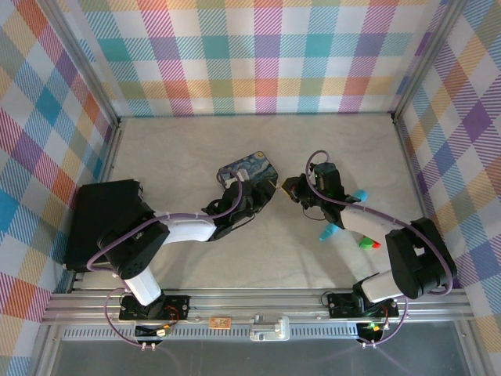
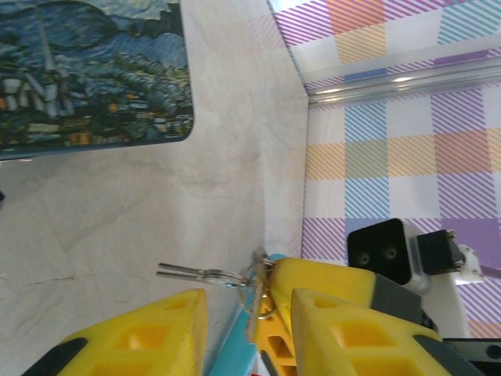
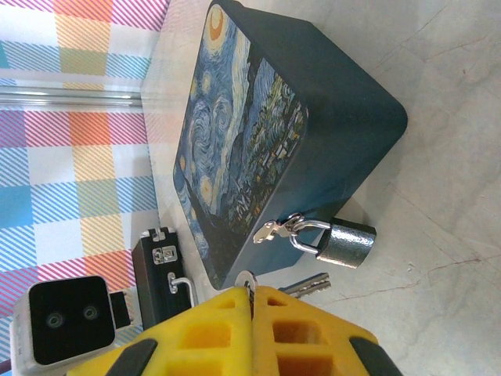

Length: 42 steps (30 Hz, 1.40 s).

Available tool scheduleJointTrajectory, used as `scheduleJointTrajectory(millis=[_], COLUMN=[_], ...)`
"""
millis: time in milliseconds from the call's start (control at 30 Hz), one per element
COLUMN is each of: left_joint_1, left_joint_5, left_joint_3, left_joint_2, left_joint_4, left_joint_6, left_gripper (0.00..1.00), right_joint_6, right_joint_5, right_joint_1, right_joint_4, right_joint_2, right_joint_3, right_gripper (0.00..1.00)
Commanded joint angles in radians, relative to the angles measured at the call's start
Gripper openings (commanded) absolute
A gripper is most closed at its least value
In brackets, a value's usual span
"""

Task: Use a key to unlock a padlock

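The right gripper is clenched on the key at its ring end. The blade juts out just beside the padlock, which is hooked through the hasp of the painted tin box. The left gripper is closing, holding nothing. Key and padlock both look light, stiff and slick. The padlock will likely swivel, so its silvery body wants pinching by the flat sides.
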<state>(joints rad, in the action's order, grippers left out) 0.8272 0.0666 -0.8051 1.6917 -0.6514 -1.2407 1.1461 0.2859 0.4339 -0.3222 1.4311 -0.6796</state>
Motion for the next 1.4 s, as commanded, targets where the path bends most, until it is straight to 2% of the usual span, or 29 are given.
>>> scheduleJointTrajectory(millis=[0, 300, 567, 733, 767, 867, 933, 1033, 1167, 1367], left_joint_1=[0.013, 0.013, 0.010, -0.004, -0.013, -0.058, -0.088, -0.122, -0.166, -0.210], left_joint_5=[0.015, 0.009, 0.017, 0.011, 0.002, -0.086, -0.163, -0.252, -0.361, -0.500], left_joint_3=[-0.028, -0.043, -0.033, -0.012, -0.004, 0.007, -0.002, -0.038, -0.085, -0.254], left_joint_2=[0.020, 0.045, 0.038, 0.026, 0.017, -0.013, -0.041, -0.103, -0.185, -0.203], left_joint_4=[-0.054, -0.065, -0.061, -0.066, -0.069, -0.065, -0.013, 0.181, 0.373, 0.696], left_joint_6=[-0.015, -0.025, -0.026, -0.013, -0.001, 0.070, 0.154, 0.310, 0.498, 0.777], left_gripper=[0.30, 0.22, 0.02, 0.00, 0.00, 0.00, 0.00, 0.00, 0.00, 0.00], right_joint_6=[0.020, 0.021, 0.010, -0.040, -0.066, -0.187, -0.289, -0.428, -0.553, -0.703], right_joint_5=[0.002, 0.008, 0.012, 0.030, 0.046, 0.086, 0.118, 0.217, 0.414, 0.587], right_joint_1=[0.010, 0.015, 0.015, 0.006, -0.005, -0.048, -0.076, -0.121, -0.185, -0.195], right_joint_4=[-0.052, -0.056, -0.050, -0.025, -0.015, 0.088, 0.172, 0.272, 0.262, 0.302], right_joint_2=[-0.009, -0.008, -0.004, -0.006, -0.008, -0.026, -0.032, -0.018, 0.001, 0.027], right_joint_3=[0.009, 0.008, 0.002, -0.015, -0.021, -0.053, -0.090, -0.150, -0.171, -0.238], right_gripper=[0.00, 0.00, 0.00, 0.00, 0.04, 0.22, 0.28, 0.29, 0.30, 0.31])
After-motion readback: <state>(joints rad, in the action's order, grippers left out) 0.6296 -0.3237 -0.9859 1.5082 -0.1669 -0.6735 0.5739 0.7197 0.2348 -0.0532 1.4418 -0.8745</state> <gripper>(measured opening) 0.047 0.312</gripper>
